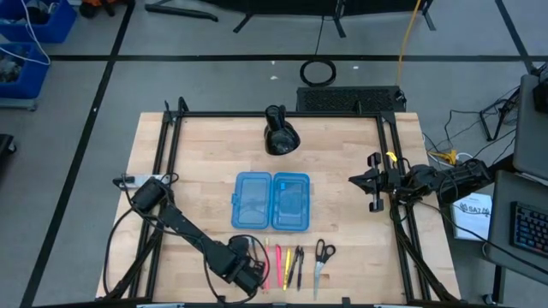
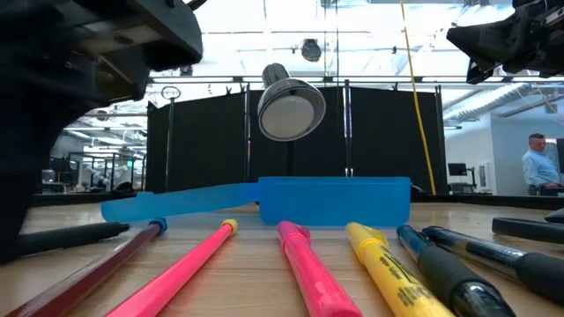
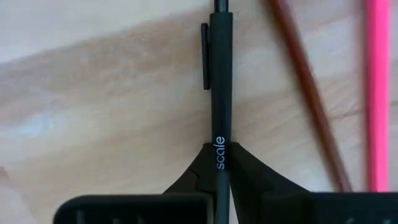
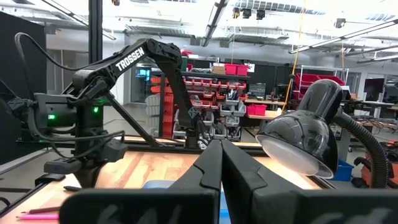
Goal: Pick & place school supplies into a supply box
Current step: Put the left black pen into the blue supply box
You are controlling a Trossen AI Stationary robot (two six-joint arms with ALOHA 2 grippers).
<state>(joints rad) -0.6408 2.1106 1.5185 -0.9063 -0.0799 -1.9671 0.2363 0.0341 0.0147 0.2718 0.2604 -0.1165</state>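
The blue pencil case (image 1: 271, 202) lies open on the table's middle, both halves flat; it also shows in the low view (image 2: 335, 201). The pens and pencils lie in a row near the front edge: a dark red pencil (image 3: 311, 93), pink ones (image 1: 276, 266), a yellow highlighter (image 2: 388, 273), black pens (image 1: 299, 265) and scissors (image 1: 323, 256). My left gripper (image 1: 250, 277) is low at the row's left end, shut on a black pen (image 3: 221, 81). My right gripper (image 1: 374, 182) hovers at the table's right side, shut and empty. My left gripper pinches the black pen's barrel (image 3: 221, 140) between its two fingers (image 3: 249, 168), at the printed word, some way below the clip (image 3: 205, 56). The fingers come from above, pointing down, one on each side of the barrel. The pen is held flat just off the tabletop.
A black desk lamp (image 1: 281, 137) stands at the back middle, behind the case. A black frame (image 1: 163, 171) runs along the table's left, right and far edges. Bare wood lies between the case and the row of supplies. A person (image 2: 536, 163) stands far off in the room.
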